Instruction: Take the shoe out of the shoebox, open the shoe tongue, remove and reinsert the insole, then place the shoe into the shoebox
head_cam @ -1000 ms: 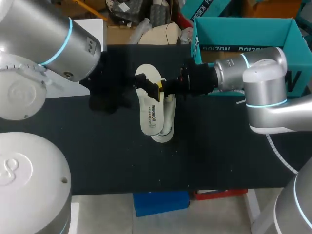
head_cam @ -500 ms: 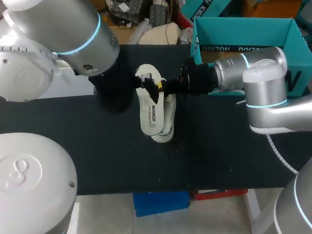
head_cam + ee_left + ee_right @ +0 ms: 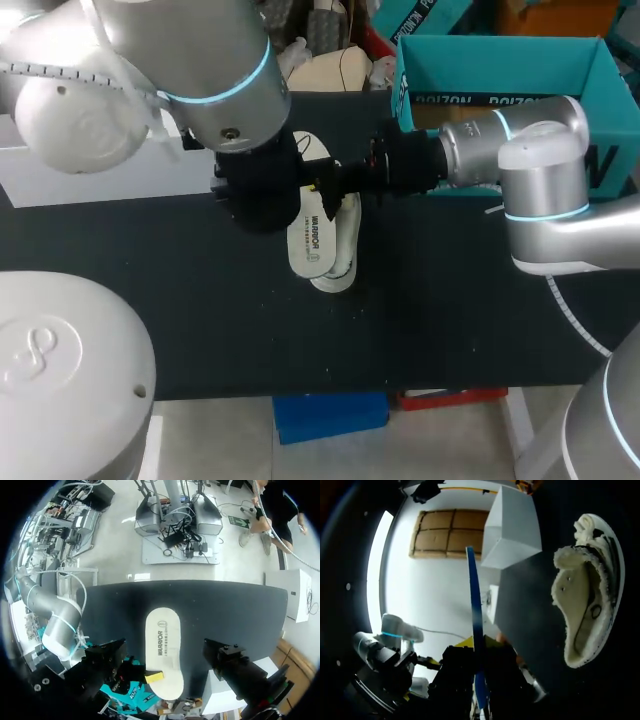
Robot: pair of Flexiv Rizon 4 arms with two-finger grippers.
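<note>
- Nearest to you, the front part of the table [image 3: 200, 330] is bare black surface up to its front edge. I judge this is the best room if an arm must swing away.
- In the middle lies the shoe [image 3: 340, 275], white and out of the box. It seems to stand on its sole, and the right wrist view shows its fleecy opening turned upward.
- The insole [image 3: 312, 240] is out of the shoe and hangs flat over it, covering part of it in the head view.
- The right gripper [image 3: 322, 187] pinches the insole by its edge, toward the far end, between the yellow tips. I think it is held free like this so that the other arm can help to guide it back into the shoe.
- The left gripper [image 3: 165, 652] looks straight down on the printed face. Its fingers are spread wide, one on each side of the insole, and they touch nothing.
- Both wrists stand close together above the shoe, so little room is between them. Please be careful with sideways moves here.
- Farthest, at the right, the teal shoebox [image 3: 480, 62] stands open near the table's far edge. The right arm passes just in front of it, so I judge the way back to the box is narrow.
</note>
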